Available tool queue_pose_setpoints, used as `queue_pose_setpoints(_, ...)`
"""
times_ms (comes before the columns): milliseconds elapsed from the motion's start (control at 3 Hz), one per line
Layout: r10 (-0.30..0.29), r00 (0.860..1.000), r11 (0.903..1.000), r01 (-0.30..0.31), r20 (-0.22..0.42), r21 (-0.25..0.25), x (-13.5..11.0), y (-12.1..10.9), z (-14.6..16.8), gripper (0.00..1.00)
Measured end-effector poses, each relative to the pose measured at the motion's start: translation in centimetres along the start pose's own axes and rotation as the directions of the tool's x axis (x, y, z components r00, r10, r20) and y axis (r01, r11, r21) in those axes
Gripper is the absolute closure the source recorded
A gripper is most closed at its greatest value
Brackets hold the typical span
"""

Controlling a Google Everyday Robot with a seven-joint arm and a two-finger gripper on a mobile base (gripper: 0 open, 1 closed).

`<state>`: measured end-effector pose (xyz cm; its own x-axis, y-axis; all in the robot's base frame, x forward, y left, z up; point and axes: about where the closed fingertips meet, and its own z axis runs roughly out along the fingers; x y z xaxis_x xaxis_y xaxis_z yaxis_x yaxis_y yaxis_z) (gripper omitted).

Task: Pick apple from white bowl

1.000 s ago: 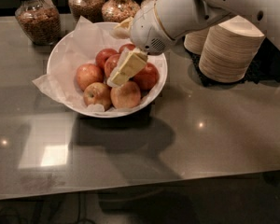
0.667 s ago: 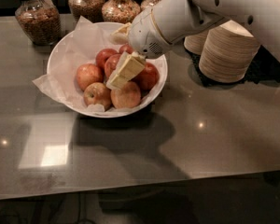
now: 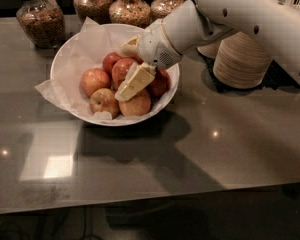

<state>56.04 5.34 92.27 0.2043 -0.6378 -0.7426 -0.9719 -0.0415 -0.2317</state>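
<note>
The white bowl (image 3: 65, 66), lined with crumpled white paper, stands at the back left of the grey table and holds several apples. The deep red apple (image 3: 120, 68) lies in the middle of the pile. A smaller dark red apple (image 3: 161, 83) lies to its right, and paler yellow-pink apples (image 3: 94, 80) lie to the left and front. My gripper (image 3: 124, 74) reaches into the bowl from the right. It is open. One cream finger (image 3: 136, 81) lies over the front of the red apple, and the other (image 3: 129, 46) is behind it.
Several glass jars of grains (image 3: 40, 19) line the back edge of the table. A stack of tan paper bowls (image 3: 242, 59) stands right of the white bowl, partly behind my arm (image 3: 240, 14). The table's front edge (image 3: 150, 204) runs across the bottom.
The gripper has dropped slightly lower into the bowl around the red apple. The apples and the bowl have not moved.
</note>
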Motion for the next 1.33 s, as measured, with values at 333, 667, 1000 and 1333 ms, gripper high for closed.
queue_pose_setpoints(333,0.017,1.0,0.9997,-0.017,0.011,-0.018,0.65,-0.19,0.59,0.24)
queue_pose_setpoints(667,0.038,0.999,0.9987,-0.037,0.02,-0.035,1.34,-0.34,1.08,0.27)
queue_pose_setpoints(1000,0.038,0.999,0.9987,-0.038,0.02,-0.035,1.09,-0.38,0.87,0.46)
queue_pose_setpoints(1333,0.038,0.999,0.9987,-0.038,0.02,-0.035,1.04,-0.39,0.84,0.69)
